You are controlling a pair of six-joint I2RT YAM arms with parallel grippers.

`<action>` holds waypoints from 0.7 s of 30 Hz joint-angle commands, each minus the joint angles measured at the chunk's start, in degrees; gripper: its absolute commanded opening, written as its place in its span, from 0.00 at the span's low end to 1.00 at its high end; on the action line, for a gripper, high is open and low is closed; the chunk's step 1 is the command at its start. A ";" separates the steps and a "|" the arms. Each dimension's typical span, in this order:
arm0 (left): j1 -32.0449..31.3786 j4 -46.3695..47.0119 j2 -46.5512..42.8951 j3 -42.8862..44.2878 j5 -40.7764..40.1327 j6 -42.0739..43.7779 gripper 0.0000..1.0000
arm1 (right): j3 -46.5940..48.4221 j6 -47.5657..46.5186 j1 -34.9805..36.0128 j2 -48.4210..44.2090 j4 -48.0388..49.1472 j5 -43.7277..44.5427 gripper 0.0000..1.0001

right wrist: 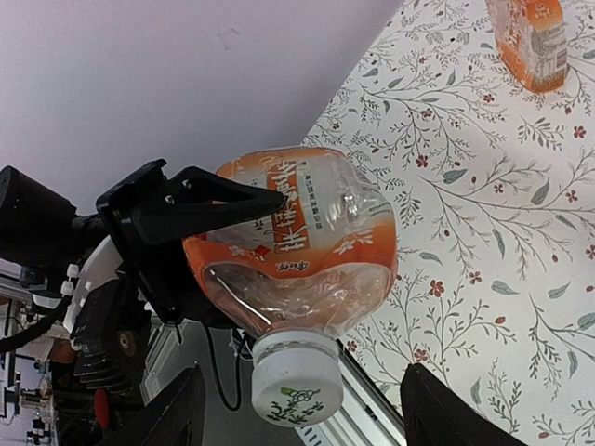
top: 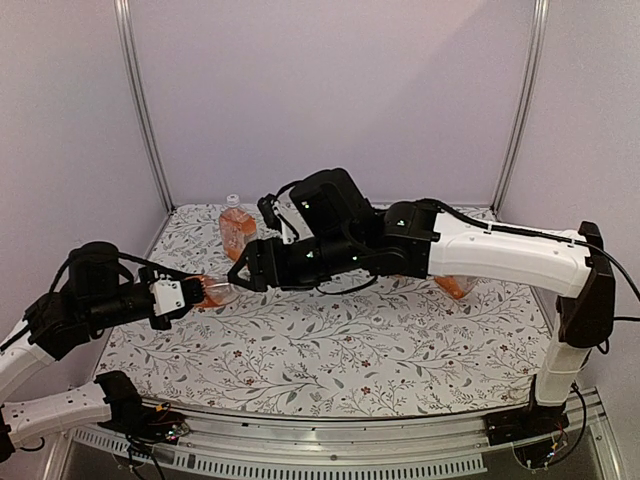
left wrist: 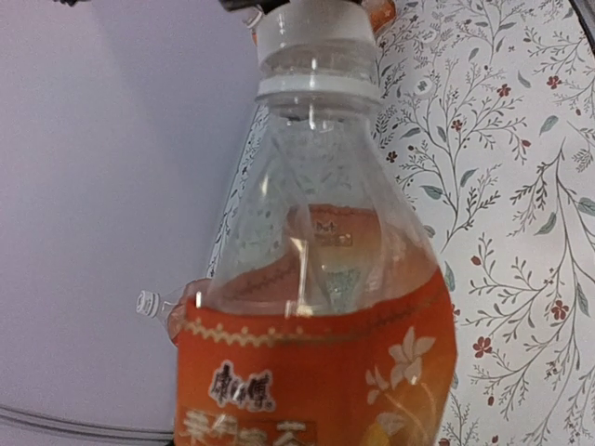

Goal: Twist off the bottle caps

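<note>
My left gripper point(top: 205, 292) is shut on a clear bottle of orange drink point(top: 220, 293) and holds it on its side above the table's left part, its wall squeezed in. In the right wrist view the left gripper's black fingers point(right wrist: 200, 204) clamp the orange label point(right wrist: 297, 218). The bottle's white cap point(right wrist: 293, 390) points at my right gripper point(right wrist: 302, 376), which is open; its fingers point(right wrist: 181, 418) stand on either side of the cap with gaps. The cap also shows in the left wrist view point(left wrist: 316, 37). The left fingers are hidden behind the bottle there.
A second capped bottle point(top: 237, 230) stands at the back left by the wall. Another orange bottle point(top: 455, 287) stands behind the right arm. A small capped bottle point(left wrist: 153, 305) shows behind the held one. The floral table point(top: 330, 350) has walls and metal posts behind.
</note>
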 commanded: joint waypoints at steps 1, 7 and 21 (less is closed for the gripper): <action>0.02 1.23 -0.32 -1.17 -0.59 0.67 0.12 | 1.71 1.88 -0.17 1.28 -1.90 -2.57 0.65; -0.07 1.76 -0.18 -1.19 -0.46 0.91 0.12 | 2.29 2.00 -0.20 1.84 -1.91 -4.18 0.50; -0.07 2.10 -0.48 -1.54 -0.06 1.33 0.12 | 3.89 0.83 -0.51 3.28 -1.81 -5.21 0.05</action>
